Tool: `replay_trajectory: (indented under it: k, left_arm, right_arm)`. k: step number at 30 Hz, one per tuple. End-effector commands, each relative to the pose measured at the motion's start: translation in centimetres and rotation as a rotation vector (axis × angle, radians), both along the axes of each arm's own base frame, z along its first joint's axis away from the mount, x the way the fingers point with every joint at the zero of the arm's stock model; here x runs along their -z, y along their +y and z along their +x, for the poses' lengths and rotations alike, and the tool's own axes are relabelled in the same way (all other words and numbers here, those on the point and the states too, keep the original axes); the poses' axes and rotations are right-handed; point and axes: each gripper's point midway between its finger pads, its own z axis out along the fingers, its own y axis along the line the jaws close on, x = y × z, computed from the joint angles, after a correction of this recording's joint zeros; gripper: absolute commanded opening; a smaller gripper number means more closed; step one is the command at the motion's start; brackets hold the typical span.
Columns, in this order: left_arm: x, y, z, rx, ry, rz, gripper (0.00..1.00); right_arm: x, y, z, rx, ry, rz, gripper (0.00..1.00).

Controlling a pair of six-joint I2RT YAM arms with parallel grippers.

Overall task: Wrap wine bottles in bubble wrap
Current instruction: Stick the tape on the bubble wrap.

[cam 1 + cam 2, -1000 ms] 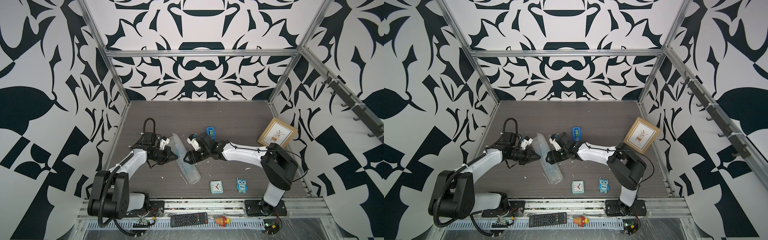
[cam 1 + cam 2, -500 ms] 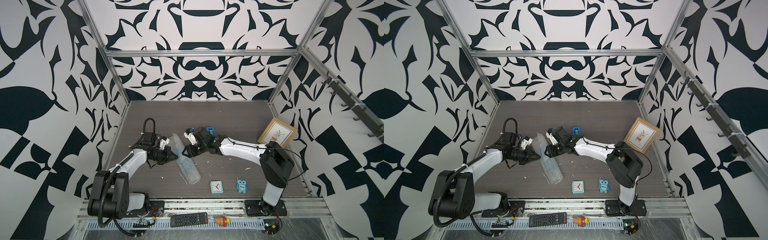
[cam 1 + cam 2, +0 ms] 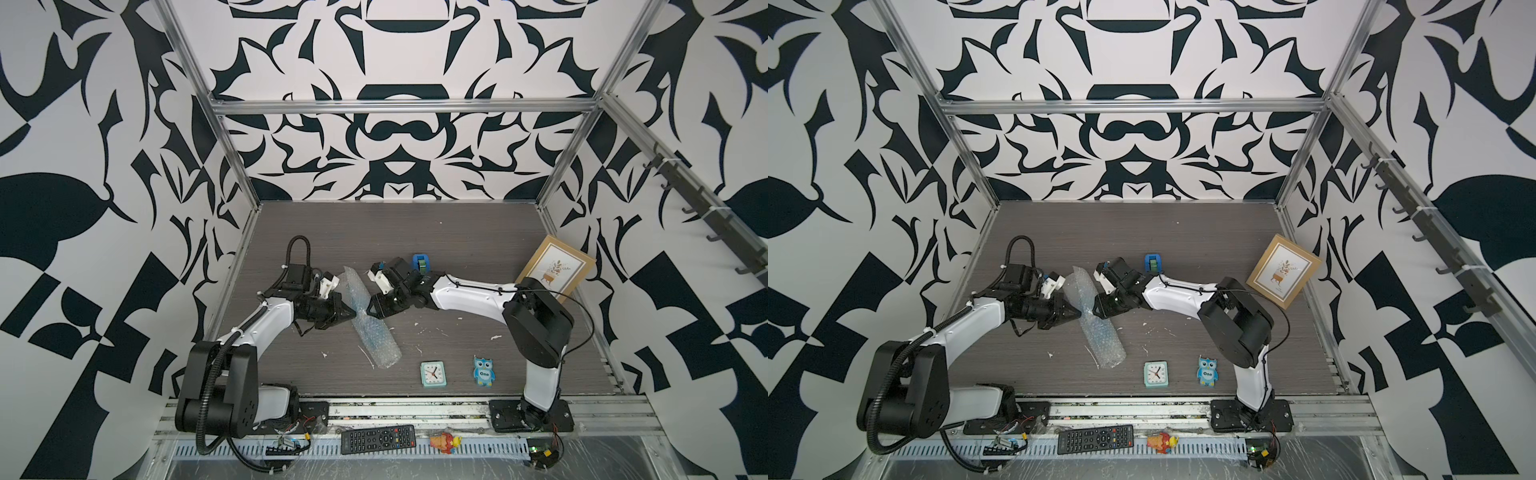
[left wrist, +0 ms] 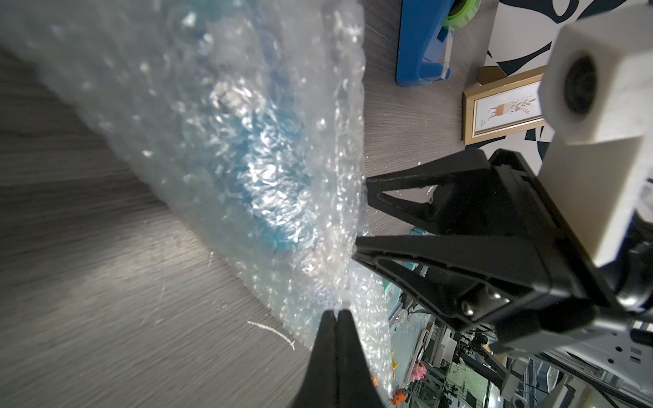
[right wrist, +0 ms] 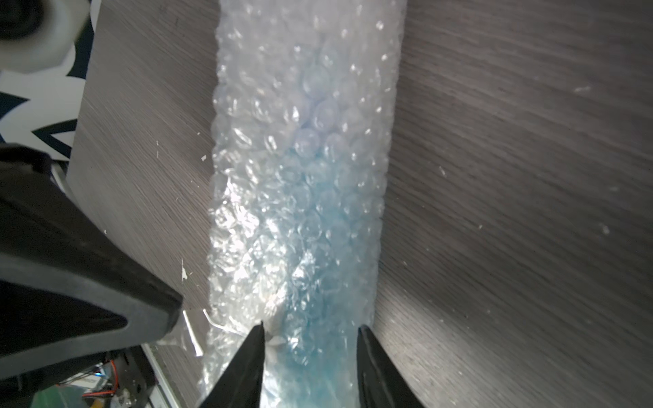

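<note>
In both top views the bubble wrap (image 3: 380,345) (image 3: 1105,341) lies as a long roll on the grey worktop (image 3: 415,232) (image 3: 1142,232). It slants from the far left toward the near edge. The blue of the bottle (image 3: 365,316) (image 3: 1090,313) shows faintly through its middle. The left end effector (image 3: 353,312) (image 3: 1077,311) reaches in from the left, closed to a point, its tip touching the roll's side. The right end effector (image 3: 371,309) (image 3: 1096,307) meets the roll from the opposite side at about the same place. A blue tape dispenser (image 3: 420,262) stands just behind the right arm, and a picture frame (image 3: 555,274) leans at the right wall. A clock (image 3: 433,374) and an owl figure (image 3: 484,371) sit near the front edge. A remote (image 3: 378,438) lies on the rail in front of the worktop.

In the left wrist view the left end effector (image 4: 335,318) has its two fingers pressed flat together at the roll's edge. Whether any wrap is caught between them cannot be told. The bottle (image 4: 268,183) glows blue inside the bubble wrap (image 4: 198,106). The right end effector (image 4: 360,215) is open, both black fingertips resting against the wrap and not around it.

In the right wrist view the bubble wrap (image 5: 304,106) runs straight away, fully covering the bottle (image 5: 314,254). The right end effector (image 5: 311,339) shows its fingers (image 5: 247,371) spread, with the roll just ahead of them. The left end effector (image 5: 166,311) sits beside the roll, with a thin clear flap at its tip.
</note>
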Motion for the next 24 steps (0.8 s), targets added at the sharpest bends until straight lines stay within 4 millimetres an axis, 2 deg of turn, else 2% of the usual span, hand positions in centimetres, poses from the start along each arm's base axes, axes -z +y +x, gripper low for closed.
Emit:
replay_trajectory:
  k: [1, 5, 13, 18, 20, 24]
  left_arm:
    - [0.4, 0.1, -0.5, -0.002, 0.017, -0.006, 0.00]
    - [0.6, 0.2, -0.7, -0.010, 0.021, 0.001, 0.00]
    - [1.8, 0.7, -1.3, -0.031, 0.057, 0.033, 0.00]
    - [2.6, 1.0, -1.7, -0.043, 0.076, 0.060, 0.00]
    - [2.7, 1.1, -1.7, -0.046, 0.078, 0.068, 0.00]
    - [3.2, 1.3, -1.7, -0.055, 0.085, 0.082, 0.00]
  right_arm:
    - [-3.4, -0.9, 0.3, 0.008, -0.097, -0.011, 0.58]
    - [-4.5, -2.1, -0.4, -0.001, -0.191, -0.079, 0.67]
    - [-2.4, -0.8, -3.5, -0.078, -0.183, -0.164, 0.73]
    - [-0.9, -0.6, -3.9, -0.087, -0.174, -0.243, 0.77]
    - [0.0, -0.7, -4.1, -0.092, -0.161, -0.283, 0.83]
    - [1.2, -0.9, -4.3, -0.096, -0.143, -0.313, 0.83]
